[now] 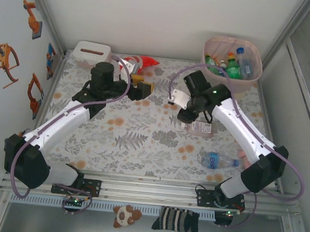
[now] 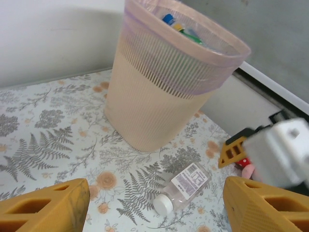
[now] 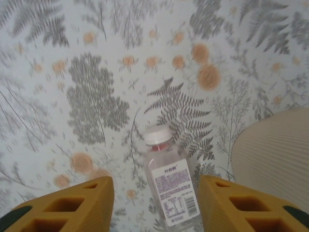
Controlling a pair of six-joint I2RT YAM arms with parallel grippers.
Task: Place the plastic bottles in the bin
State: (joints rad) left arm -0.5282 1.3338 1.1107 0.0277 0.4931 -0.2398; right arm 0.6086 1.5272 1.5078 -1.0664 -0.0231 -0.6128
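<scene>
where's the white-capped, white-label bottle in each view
top external: the bottle lies right of centre, nearer the camera than the bin.
left wrist: the bottle lies at lower centre, below the bin.
right wrist: the bottle lies at bottom centre, the bin at right.
shared landmark: the bin.

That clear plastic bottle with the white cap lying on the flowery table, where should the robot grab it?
Probably around the labelled middle of the clear white-capped plastic bottle, coming straight down from above. It lies flat on its side, so its long sides are free for the fingers of the right gripper.
</scene>
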